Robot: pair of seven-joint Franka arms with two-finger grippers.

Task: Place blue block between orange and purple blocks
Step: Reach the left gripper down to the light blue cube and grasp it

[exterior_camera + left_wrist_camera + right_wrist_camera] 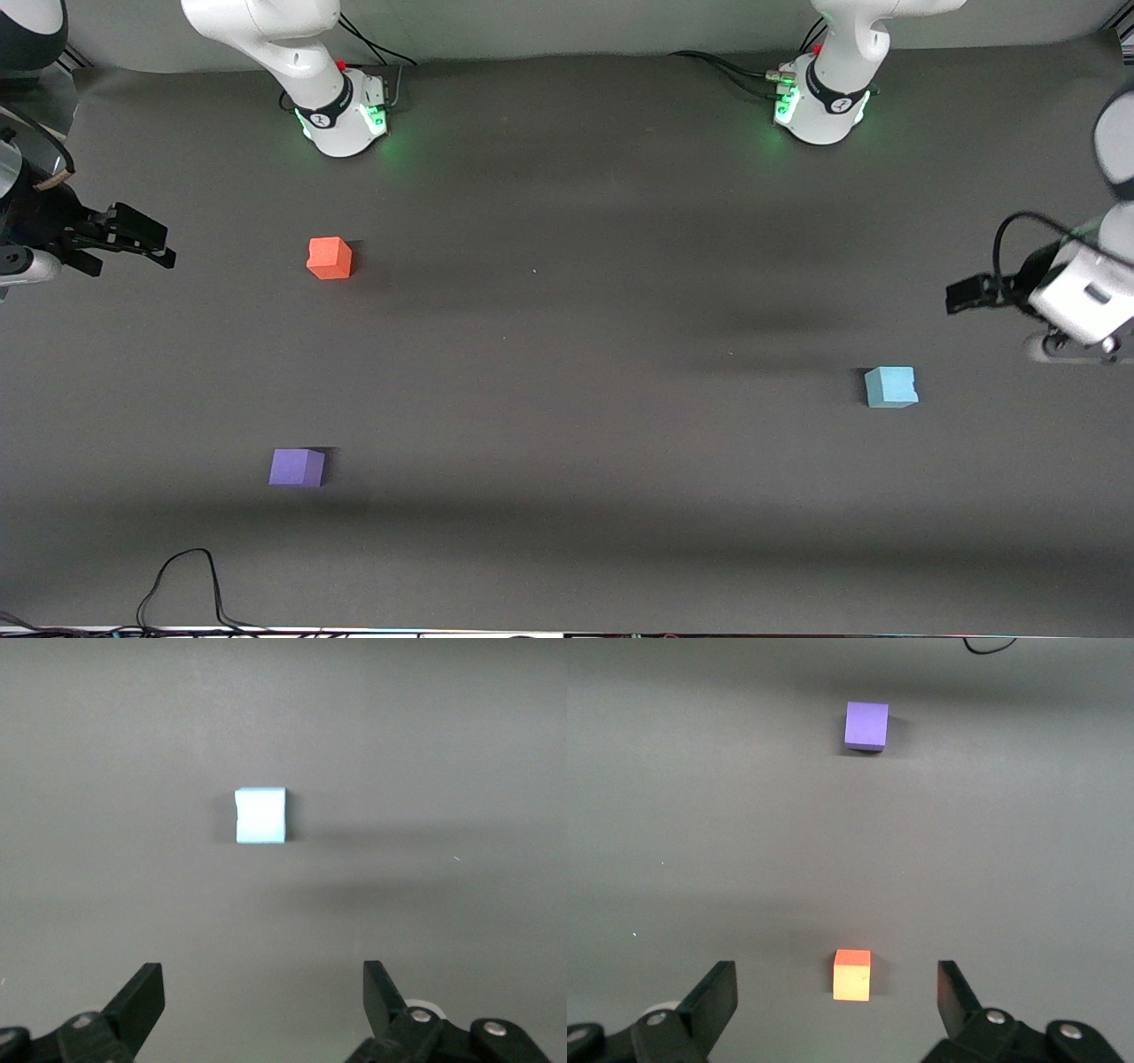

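Observation:
The light blue block (890,386) sits on the dark grey table toward the left arm's end. The orange block (330,258) and the purple block (297,467) lie toward the right arm's end, well apart, the purple one nearer the front camera. My left gripper (955,296) hangs open and empty above the table's end, short of the blue block (261,815), which shows ahead of its fingers (142,997). My right gripper (166,246) is open and empty at its own end. In its wrist view the orange block (851,974) appears between its fingers (718,992), lower down, with the purple block (866,725) farther off.
The two arm bases (341,115) (819,106) stand along the table's edge farthest from the front camera. A black cable (186,576) loops over the edge nearest the camera, close to the purple block. The grey mat (576,354) between the blocks is bare.

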